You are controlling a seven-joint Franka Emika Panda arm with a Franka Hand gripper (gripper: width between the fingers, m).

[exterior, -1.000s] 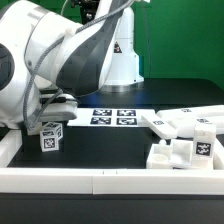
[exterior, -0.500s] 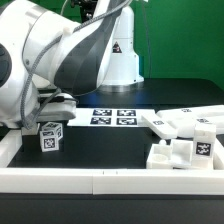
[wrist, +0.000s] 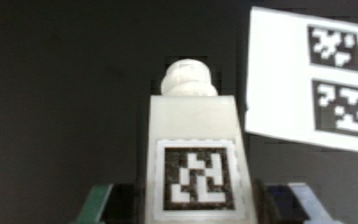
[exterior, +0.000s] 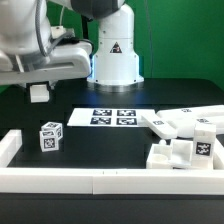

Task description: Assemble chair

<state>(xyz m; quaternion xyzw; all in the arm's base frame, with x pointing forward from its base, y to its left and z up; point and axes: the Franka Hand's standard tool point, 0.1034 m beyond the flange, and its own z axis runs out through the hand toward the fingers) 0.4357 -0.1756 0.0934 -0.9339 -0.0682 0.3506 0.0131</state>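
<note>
Chair leg (wrist: pixel 197 130): a white square bar with a black-and-white tag on the face toward the wrist camera and a rounded peg (wrist: pixel 188 75) at its far end. In the exterior view it hangs in the air, clear of the surface, toward that view's left.
Hand (wrist: pixel 195 205): narrowed onto the chair leg and holding it, with one dark finger (wrist: pixel 105 205) on each side of the tagged end.
Small tagged block (exterior: pixel 51 136): stands on the surface below the lifted leg, slightly toward the exterior view's right and not touching it. It is the nearest thing to the leg.
Flat panels (exterior: pixel 185 121): white chair pieces lying across one another at the exterior view's right, well apart from the leg.
Blocky pieces (exterior: pixel 183 153): more tagged chair parts in front of the panels, close against the front rail.
Marker board (exterior: pixel 112 117): lies flat mid-surface, between the small tagged block and the flat panels. Its tags show in the wrist view beside the leg.
Border rail (exterior: pixel 100 181): low and white, it runs along the front edge, with another stretch at the left corner near the block.
Surface (exterior: pixel 100 150): black.
Arm (exterior: pixel 30 40): large and blurred at the exterior view's upper left, above the leg.
Robot base (exterior: pixel 113 50): behind the marker board.
</note>
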